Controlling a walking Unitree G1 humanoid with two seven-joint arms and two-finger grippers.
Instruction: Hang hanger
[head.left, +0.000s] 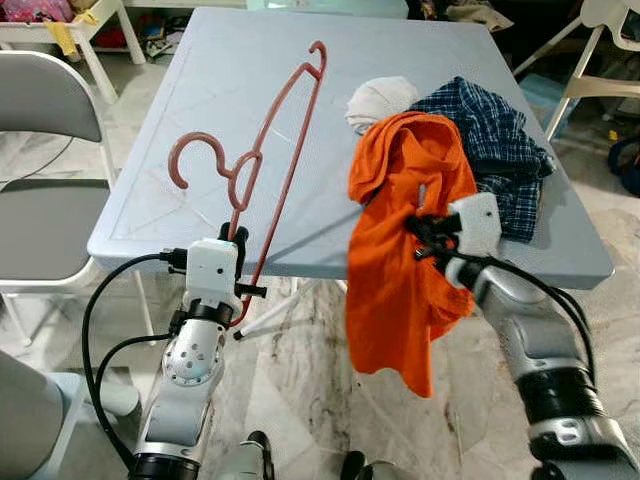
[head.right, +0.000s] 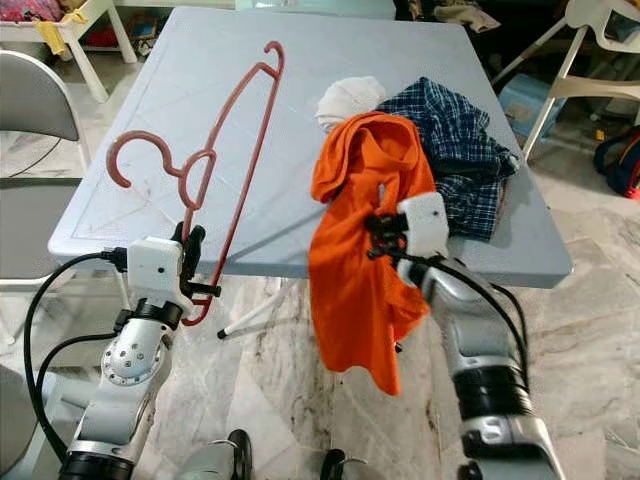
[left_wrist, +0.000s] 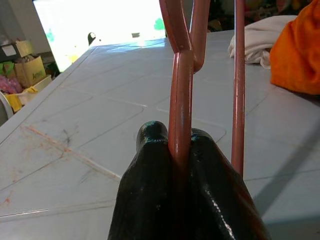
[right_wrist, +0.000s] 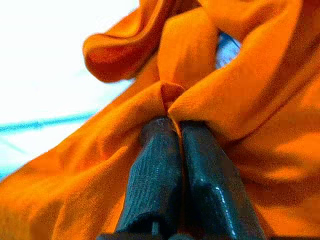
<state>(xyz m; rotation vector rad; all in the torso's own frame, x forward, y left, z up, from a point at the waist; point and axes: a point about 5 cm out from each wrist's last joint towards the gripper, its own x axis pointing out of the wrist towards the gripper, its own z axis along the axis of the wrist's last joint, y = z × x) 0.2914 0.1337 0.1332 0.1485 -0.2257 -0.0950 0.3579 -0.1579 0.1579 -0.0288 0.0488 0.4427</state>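
Observation:
A dusty-red plastic hanger (head.left: 262, 150) stands tilted over the near left part of the grey table (head.left: 220, 90), hook pointing left. My left gripper (head.left: 240, 238) is shut on its near shoulder arm beside the neck, at the table's near edge; the black fingers (left_wrist: 155, 170) pinch the red bar (left_wrist: 181, 100). An orange shirt (head.left: 405, 250) droops off the table's front edge on the right. My right gripper (head.left: 420, 228) is shut on a fold of that shirt (right_wrist: 200, 65), holding it up.
A blue plaid garment (head.left: 495, 140) and a white cloth (head.left: 380, 100) lie on the table behind the shirt. A grey chair (head.left: 45, 190) stands at the left, a white chair (head.left: 595, 60) at the far right. Marble floor lies below.

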